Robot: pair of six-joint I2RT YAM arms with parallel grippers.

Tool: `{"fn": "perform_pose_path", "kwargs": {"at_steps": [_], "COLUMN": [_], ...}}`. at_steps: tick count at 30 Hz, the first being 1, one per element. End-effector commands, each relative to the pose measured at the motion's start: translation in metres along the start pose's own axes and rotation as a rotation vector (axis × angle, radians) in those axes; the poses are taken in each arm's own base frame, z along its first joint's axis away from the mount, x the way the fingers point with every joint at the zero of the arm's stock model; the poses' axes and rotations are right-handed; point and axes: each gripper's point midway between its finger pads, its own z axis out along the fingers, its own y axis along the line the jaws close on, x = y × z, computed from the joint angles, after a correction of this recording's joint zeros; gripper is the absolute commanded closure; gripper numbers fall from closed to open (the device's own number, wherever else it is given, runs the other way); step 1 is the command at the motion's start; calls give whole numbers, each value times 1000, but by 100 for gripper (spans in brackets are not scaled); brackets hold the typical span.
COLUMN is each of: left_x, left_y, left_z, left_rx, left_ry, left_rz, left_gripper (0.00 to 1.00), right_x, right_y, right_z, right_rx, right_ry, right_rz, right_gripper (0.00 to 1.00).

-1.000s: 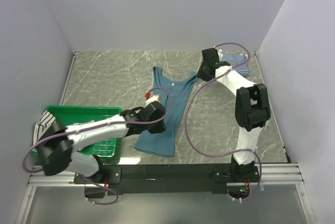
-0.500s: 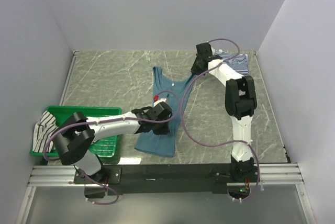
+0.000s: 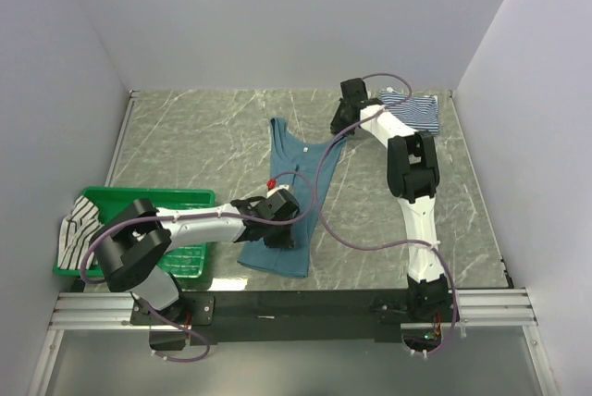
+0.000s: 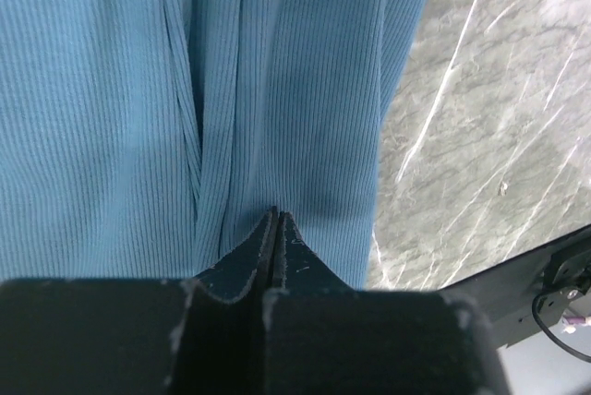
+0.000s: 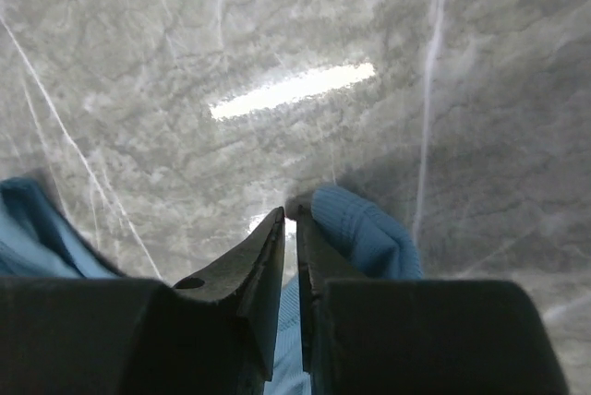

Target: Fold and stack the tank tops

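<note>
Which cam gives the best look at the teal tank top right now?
Top external: the whole teal tank top is spread on the table, straps to hem. Left wrist shows only ribbed cloth bunching at the left tool; right wrist only a strap loop at the right tool.

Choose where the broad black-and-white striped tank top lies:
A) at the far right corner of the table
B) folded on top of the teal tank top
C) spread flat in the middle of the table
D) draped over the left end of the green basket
D: the broad-striped tank top hangs over the left end of the green basket, while the teal tank top lies mid-table and the fine-striped tank top lies at the far right corner.
</note>
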Motion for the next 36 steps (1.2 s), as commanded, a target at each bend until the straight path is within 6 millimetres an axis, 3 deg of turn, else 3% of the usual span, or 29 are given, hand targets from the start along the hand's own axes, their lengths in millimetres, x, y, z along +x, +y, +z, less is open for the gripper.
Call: {"fn": "perform_pose_path", "kwargs": {"at_steps": [1,6,9,14,15,17,18,20,21,22,24,27,32,36], "left_x": [-2,1,3,13,15,20,21,21,22,22,20,18,17,16], "left_y": [-9,-6,-6,-6,-6,-4,-4,-4,-4,-4,-4,-8,-12,-14], "left_z": [-4,-2,0,8,9,12,12,11,11,10,8,5,2,0], "left_rx": [46,43,46,34,33,26,28,28,26,24,28,41,50,56], "left_ry": [-5,0,5,27,31,40,40,41,43,41,35,32,29,26], "left_rz": [5,1,-3,-3,-4,-6,-8,-11,-11,-10,-10,-7,1,2], "left_gripper": [100,99,99,99,99,99,100,99,100,99,99,99,99,99], "right_x": [-11,-30,-61,-86,-94,-90,-97,-82,-84,-66,-59,-35,-11,-6], "right_y": [18,34,52,55,58,53,53,35,33,18,8,-10,-22,-21], "right_z": [0,-17,-48,-94,-114,-127,-147,-150,-166,-156,-163,-146,-115,-87], "right_rx": [-54,-109,-149,-147,-160,-147,-142,-92,-98,-65,-55,-31,-2,1], "right_ry": [-19,-80,-152,-226,-257,-260,-295,-284,-311,-283,-295,-250,-169,-124], "right_rz": [2,-8,-26,-41,-43,-52,-49,-37,-30,-26,-14,-4,0,0], "right_gripper": [83,81,77,70,69,66,66,67,68,69,75,88,99,100]}}
